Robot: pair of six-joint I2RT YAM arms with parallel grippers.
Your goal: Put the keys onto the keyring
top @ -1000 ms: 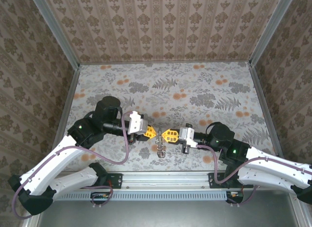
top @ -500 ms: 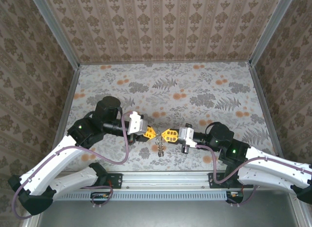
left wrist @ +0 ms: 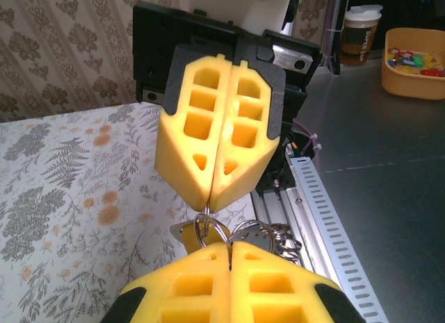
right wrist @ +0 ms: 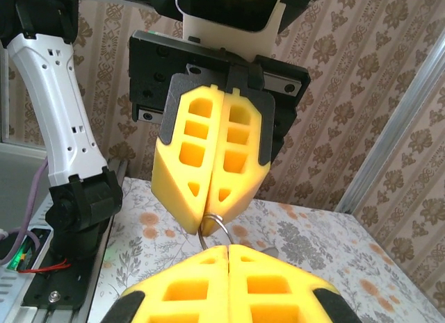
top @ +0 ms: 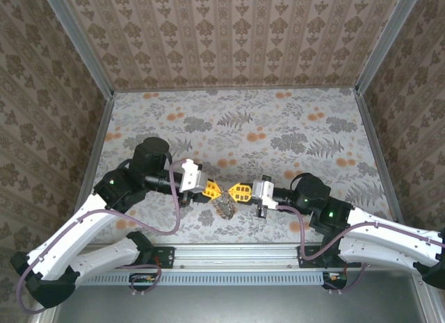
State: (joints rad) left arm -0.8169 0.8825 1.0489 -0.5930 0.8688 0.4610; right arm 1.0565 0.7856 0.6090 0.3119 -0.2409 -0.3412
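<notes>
My left gripper (top: 213, 191) and right gripper (top: 233, 193) meet tip to tip above the near middle of the table. Both are shut on the keyring (left wrist: 206, 224), a thin silvery wire ring that spans the small gap between the yellow pads. In the left wrist view my own gripper (left wrist: 230, 245) is at the bottom, with the right one facing it from above. The keys (top: 224, 208) hang in a small cluster just under the tips. A brassy key (left wrist: 182, 234) and more silvery rings (left wrist: 278, 234) show behind the pads. From the right wrist, my gripper (right wrist: 228, 248) and the keyring (right wrist: 214, 227) are visible.
The floral tabletop (top: 278, 128) stretches away behind the grippers, walled by patterned panels. A metal rail (top: 236, 252) runs along the near edge between the arm bases. Off the table sit a cup (left wrist: 361, 32) and a yellow bin (left wrist: 416, 73).
Both grippers have barely moved, staying shut tip to tip. The key cluster, which hung straight down, has swung up and sits closer under the tips.
</notes>
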